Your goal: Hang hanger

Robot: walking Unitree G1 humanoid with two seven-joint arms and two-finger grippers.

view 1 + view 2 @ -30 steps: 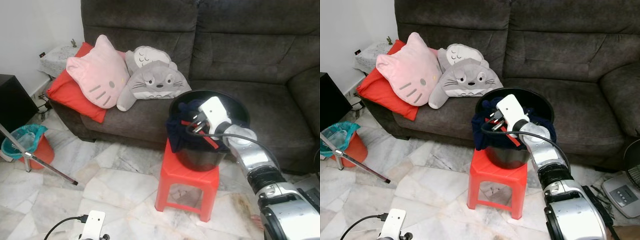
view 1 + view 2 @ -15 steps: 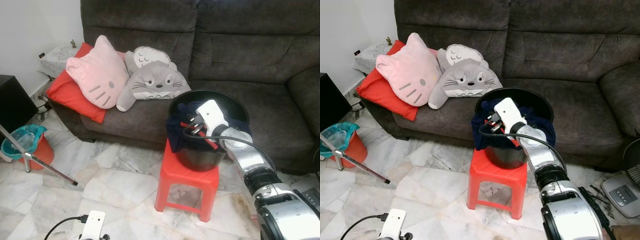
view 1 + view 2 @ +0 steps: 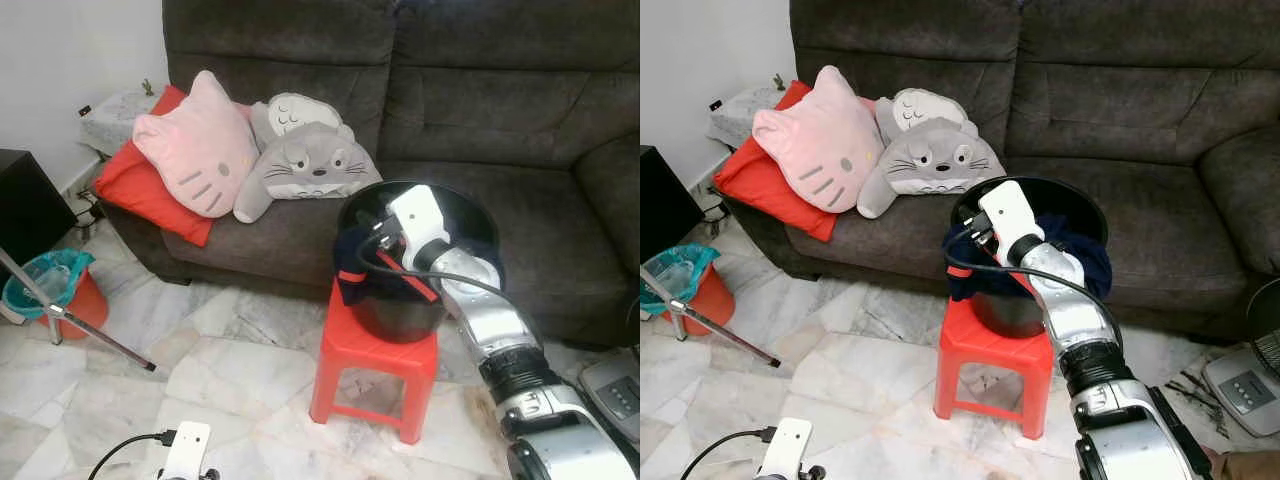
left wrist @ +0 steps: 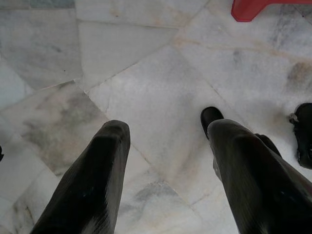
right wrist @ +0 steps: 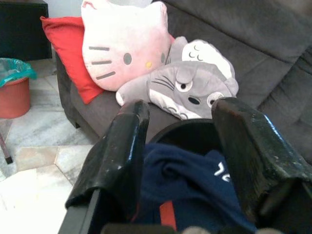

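Note:
A black bucket (image 3: pixel 392 312) stands on a red plastic stool (image 3: pixel 375 347) in front of the sofa. A navy garment (image 3: pixel 352 258) spills over its near-left rim, with a red hanger (image 3: pixel 417 286) partly buried in it. My right gripper (image 3: pixel 368 243) reaches into the bucket's left side. In the right wrist view its fingers (image 5: pixel 122 146) stand apart, open, with the navy cloth (image 5: pixel 187 178) and a red strip (image 5: pixel 165 214) lying between them. My left gripper (image 4: pixel 165 129) hangs open above the marble floor.
A dark grey sofa (image 3: pixel 500 90) carries a pink cat cushion (image 3: pixel 200 160), a grey plush (image 3: pixel 310 165) and a red pillow (image 3: pixel 135 190). An orange bin (image 3: pixel 55 290), a metal stand leg (image 3: pixel 95 335) and a black cabinet (image 3: pixel 25 205) sit on the left. A fan base (image 3: pixel 1245 388) lies at the right.
My right gripper has moved left and slightly up, towards the bucket's left rim. A bit of red now shows on the navy cloth hanging over that rim.

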